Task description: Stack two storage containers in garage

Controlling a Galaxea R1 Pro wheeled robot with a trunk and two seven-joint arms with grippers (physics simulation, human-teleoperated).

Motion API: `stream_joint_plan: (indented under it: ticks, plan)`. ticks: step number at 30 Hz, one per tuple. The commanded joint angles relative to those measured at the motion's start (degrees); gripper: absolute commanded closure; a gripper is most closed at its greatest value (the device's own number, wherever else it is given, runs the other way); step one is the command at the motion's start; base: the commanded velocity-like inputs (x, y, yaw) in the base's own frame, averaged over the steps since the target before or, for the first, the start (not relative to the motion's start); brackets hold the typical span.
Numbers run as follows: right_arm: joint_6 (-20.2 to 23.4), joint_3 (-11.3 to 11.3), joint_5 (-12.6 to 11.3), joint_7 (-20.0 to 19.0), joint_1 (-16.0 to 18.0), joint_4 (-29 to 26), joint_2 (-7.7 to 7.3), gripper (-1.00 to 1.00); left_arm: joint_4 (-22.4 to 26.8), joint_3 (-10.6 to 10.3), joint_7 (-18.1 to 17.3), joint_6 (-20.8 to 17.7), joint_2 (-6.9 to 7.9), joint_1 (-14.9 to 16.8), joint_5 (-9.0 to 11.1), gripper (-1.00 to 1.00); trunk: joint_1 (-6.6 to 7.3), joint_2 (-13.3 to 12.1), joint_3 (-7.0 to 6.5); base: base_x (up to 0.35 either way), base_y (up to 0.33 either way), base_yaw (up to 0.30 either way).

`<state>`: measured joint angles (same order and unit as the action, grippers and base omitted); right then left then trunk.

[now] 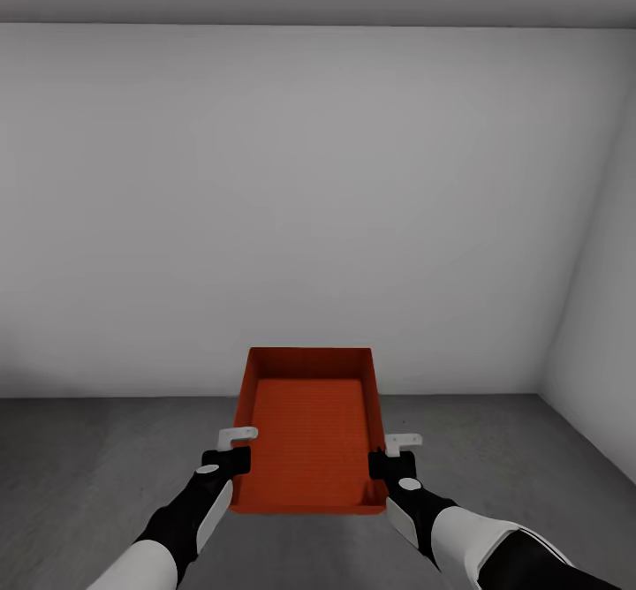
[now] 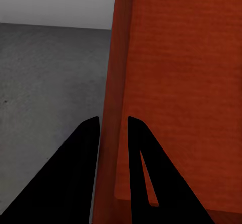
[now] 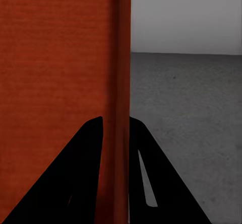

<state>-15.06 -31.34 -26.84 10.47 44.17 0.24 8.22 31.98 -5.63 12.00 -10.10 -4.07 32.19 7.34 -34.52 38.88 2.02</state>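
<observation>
The fingers of the left gripper (image 2: 112,126) and right gripper (image 3: 116,126) are clamping the container (image 1: 309,431) walls. For lowering it to the floor (image 1: 106,457), both arms should be descending evenly.

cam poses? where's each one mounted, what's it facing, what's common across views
Head view: on the robot's head, facing forward and down at the white wall and grey floor; both forearms, left gripper and right gripper show.
Left wrist view: along the black fingers straddling the container's side wall.
Right wrist view: along its fingers, likewise.
Shared: the orange-red container, floor and wall.
</observation>
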Motion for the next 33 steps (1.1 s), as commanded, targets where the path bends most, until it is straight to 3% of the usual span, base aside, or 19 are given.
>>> stream_joint_plan:
  ticks: [1, 19, 33]
  plan:
    - [-0.4, 0.0, -1.2, 0.3, 0.0, 0.1, -0.17, 1.0, 0.2, 0.8, 2.4, -0.4, 0.12, 0.1, -0.5, 1.0, -0.05, 0.1, 0.1, 0.302, 0.169, -0.001]
    - [-0.5, 0.0, -1.2, 0.3, 0.0, 0.1, -0.14, 1.0, 0.3, 0.8, 2.4, -0.4, 0.12, 0.1, -0.5, 1.0, -0.05, 0.1, 0.1, 0.303, 0.167, 0.001]
    - [-0.5, 0.0, -1.2, 0.3, 0.0, 0.1, -0.15, 1.0, 0.3, 0.8, 2.4, -0.4, 0.12, 0.1, -0.5, 1.0, -0.05, 0.1, 0.1, 0.303, 0.165, 0.141]
